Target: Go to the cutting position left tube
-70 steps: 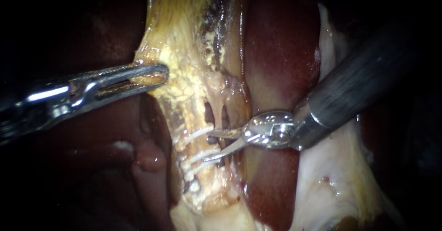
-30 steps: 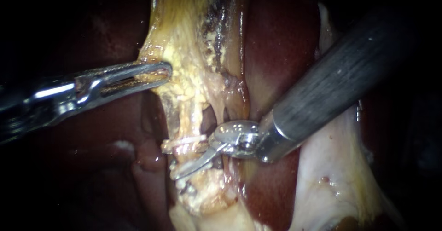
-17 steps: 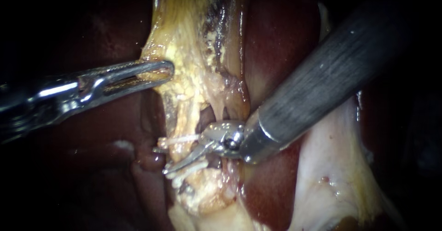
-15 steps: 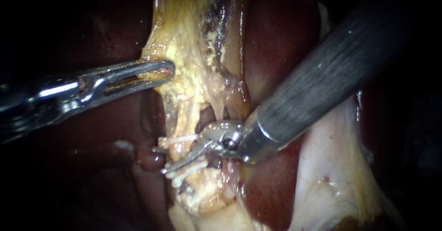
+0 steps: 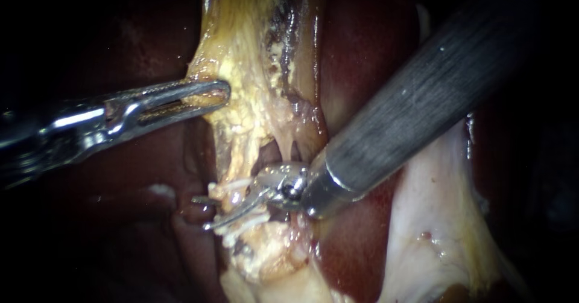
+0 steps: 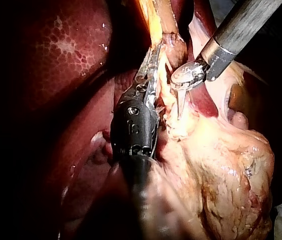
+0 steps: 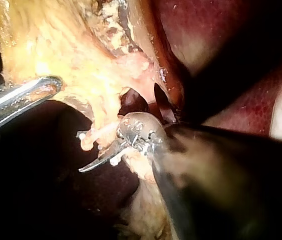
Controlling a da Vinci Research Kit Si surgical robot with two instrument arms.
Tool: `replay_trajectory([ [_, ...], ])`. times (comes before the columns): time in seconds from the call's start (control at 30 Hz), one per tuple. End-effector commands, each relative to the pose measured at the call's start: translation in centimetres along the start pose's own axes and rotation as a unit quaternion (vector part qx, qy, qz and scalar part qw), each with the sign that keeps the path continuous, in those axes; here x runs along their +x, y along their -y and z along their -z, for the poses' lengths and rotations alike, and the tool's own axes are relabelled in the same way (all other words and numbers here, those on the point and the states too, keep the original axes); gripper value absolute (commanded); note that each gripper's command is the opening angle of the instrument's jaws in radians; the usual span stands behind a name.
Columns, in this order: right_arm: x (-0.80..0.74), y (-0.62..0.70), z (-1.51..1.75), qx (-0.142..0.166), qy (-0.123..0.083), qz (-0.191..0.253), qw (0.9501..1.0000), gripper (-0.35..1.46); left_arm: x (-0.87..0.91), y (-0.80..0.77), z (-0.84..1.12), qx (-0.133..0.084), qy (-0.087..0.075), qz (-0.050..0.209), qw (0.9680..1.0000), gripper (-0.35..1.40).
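Endoscope view: the left tube (image 5: 240, 158) is seen running top to bottom through the yellow fatty tissue (image 5: 236, 43), with white clips (image 5: 232, 186) set across its lower part. The right instrument (image 5: 202, 212) is brought in from the upper right, with its claw of two curved blades spread. One blade is laid in front of the tube between the clips and the other tip shows past its far side, so the tube is straddled but not pinched. The blades lie roughly crosswise to the tube's long axis. The left instrument (image 5: 224, 92) is held higher up, well apart from the clips, its claw pinching the edge of the yellow tissue. Left wrist view: that claw is seen clamped on a yellow strip ahead of it, with liver (image 6: 66, 50) alongside. Only one blade of the right instrument is seen, aimed into the clipped tissue. Right wrist view: the claw is spread, the near blade is clear, and the clipped tube sits in the gap close to the pivot. The cutting position is judged all but reached, and the right instrument is the nearer one.
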Motion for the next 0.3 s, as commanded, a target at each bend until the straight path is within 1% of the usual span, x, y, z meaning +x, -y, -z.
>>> replay_trajectory([
  [0.03, 0.00, 0.00, 0.00, 0.000, 0.000, 0.000, 1.0000, 1.03, 0.00, 0.00, 0.00, 0.000, 0.000, 0.000, 1.0000, -0.35],
  [0.3, 0.01, 0.01, 0.01, 0.001, 0.000, 0.000, 1.0000, 1.03, -0.01, 0.01, 0.01, 0.000, 0.000, 0.000, 1.0000, -0.35],
])
